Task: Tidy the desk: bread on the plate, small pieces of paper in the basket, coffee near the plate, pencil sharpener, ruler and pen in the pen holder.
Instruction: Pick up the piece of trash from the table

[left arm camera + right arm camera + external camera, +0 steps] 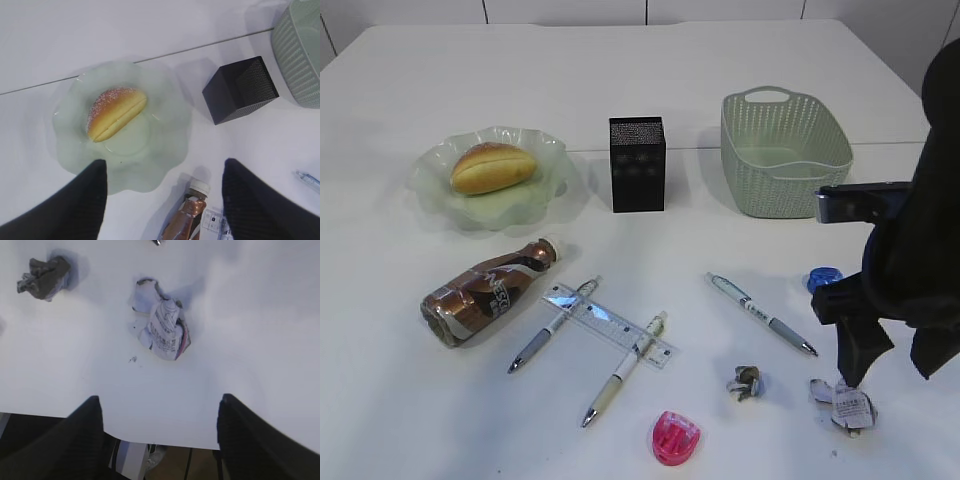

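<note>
Lying cap-up-right, the coffee bottle (488,291) slants diagonally; three pens (552,325), two paper wads (844,404), two sharpeners (676,438). Both claws (160,440) gape, released.

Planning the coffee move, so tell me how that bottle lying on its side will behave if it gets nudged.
The coffee bottle lies on its side and looks round, so it would probably roll. Its glossy wrap suggests a slippery grip. It looks full, so likely heavy for its size.
</note>
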Controlling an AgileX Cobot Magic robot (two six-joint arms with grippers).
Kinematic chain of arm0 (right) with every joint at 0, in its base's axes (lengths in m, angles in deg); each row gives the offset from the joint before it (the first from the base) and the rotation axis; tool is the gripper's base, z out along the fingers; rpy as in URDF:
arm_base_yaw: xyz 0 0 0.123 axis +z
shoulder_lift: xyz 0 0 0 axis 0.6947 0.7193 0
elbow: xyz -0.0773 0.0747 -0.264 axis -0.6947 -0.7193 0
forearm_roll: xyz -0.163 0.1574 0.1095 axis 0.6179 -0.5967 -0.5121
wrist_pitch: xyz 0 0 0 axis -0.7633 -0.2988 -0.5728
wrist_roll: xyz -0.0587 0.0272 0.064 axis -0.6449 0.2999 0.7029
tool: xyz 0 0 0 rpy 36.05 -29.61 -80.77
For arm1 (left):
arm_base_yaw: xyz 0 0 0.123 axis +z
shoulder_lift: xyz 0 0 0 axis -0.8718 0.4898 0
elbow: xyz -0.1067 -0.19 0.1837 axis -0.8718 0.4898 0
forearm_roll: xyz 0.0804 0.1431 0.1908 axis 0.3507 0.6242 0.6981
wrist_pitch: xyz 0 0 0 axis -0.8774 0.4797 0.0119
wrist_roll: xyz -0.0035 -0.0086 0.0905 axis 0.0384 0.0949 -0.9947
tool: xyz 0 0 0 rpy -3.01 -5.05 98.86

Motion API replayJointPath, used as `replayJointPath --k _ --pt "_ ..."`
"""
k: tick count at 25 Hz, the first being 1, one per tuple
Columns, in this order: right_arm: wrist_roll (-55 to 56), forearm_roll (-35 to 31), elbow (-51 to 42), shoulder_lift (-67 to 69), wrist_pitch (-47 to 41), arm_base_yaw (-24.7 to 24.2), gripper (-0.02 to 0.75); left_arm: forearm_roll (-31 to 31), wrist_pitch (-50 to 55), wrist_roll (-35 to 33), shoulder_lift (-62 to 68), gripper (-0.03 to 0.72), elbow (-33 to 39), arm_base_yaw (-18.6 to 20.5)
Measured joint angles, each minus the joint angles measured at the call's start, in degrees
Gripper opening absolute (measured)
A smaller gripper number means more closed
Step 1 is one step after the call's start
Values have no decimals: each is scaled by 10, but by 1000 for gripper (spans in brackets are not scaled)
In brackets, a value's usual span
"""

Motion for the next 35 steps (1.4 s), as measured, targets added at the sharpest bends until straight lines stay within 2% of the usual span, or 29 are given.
replayJointPath --k 19,35 --pt "1 7 -6 106 96 0 551 26 1 -1 -19 503 0 0" --pt "1 10 -20 119 146 0 551 28 1 -1 -20 502 0 0"
